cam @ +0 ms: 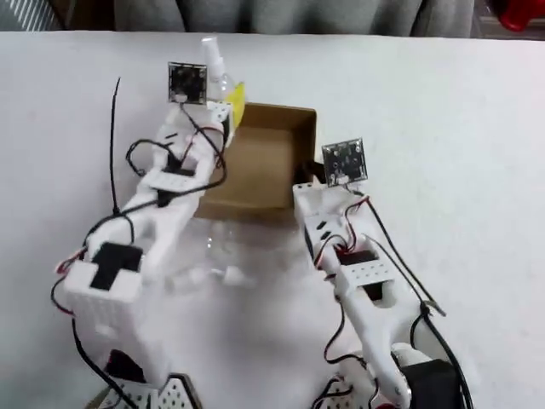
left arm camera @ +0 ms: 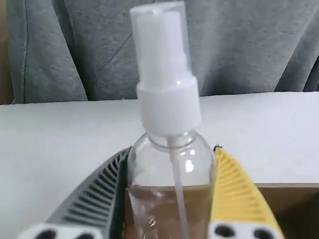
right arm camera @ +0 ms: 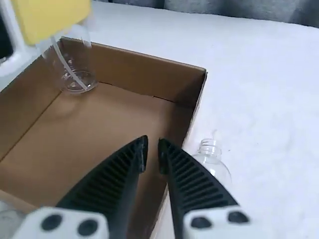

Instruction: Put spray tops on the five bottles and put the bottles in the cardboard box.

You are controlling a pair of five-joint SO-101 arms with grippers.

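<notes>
Nothing written can be read in any view: no lettering, label, brand, number or sign. The clear spray bottle (left arm camera: 169, 172) has bare, see-through walls and a plain white top. The cardboard box (right arm camera: 139, 74) is plain brown board on its inner walls and its rim.

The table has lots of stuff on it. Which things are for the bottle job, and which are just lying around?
For the job:
- bottle with spray top, held by the left claw
- cardboard box
- bottle with no top, beside the box
- right claw, over the box

Just lying about:
- red thing beyond the table
- grey cloth behind it
</notes>
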